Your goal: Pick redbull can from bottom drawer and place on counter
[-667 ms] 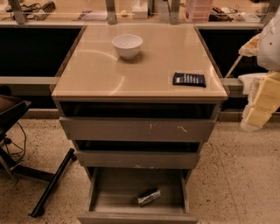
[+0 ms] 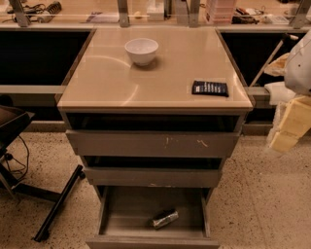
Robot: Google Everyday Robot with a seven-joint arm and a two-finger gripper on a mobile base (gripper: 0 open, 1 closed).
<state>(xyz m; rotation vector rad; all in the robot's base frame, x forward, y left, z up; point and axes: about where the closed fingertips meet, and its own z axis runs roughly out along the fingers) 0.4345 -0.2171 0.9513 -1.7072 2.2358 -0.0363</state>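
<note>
Little has moved since the earlier frame: only the gripper [image 2: 290, 125] sits a touch lower beyond the right edge of the counter [image 2: 116, 82], while the can [image 2: 165, 219], the bowl [image 2: 141, 50] and the packet [image 2: 210, 88] lie where they were.

At the far left a dark chair [image 2: 13, 124] stands on the speckled floor [image 2: 262, 194], one black leg reaching toward the counter's front left corner. Behind the counter's back edge runs a long cluttered worktop [image 2: 97, 12] with metal posts.

The white bowl stands upright on the glossy beige counter, near the back edge and slightly left of the middle.

Below the front edge, the top drawer [image 2: 150, 144] and the middle drawer [image 2: 150, 176] are each pulled out a little. The bottom drawer [image 2: 129, 211] is pulled out farthest, so its flat floor shows. The can lies on its side on that floor, slanted, a little right of the middle and toward the drawer's front wall, apart from both side walls.

The dark packet lies flat on the counter near the front right corner, well apart from the bowl.

The cream-coloured gripper hangs off the right edge, above the level of the counter top and well apart from the can. Whether it is set wide or narrow cannot be told.
</note>
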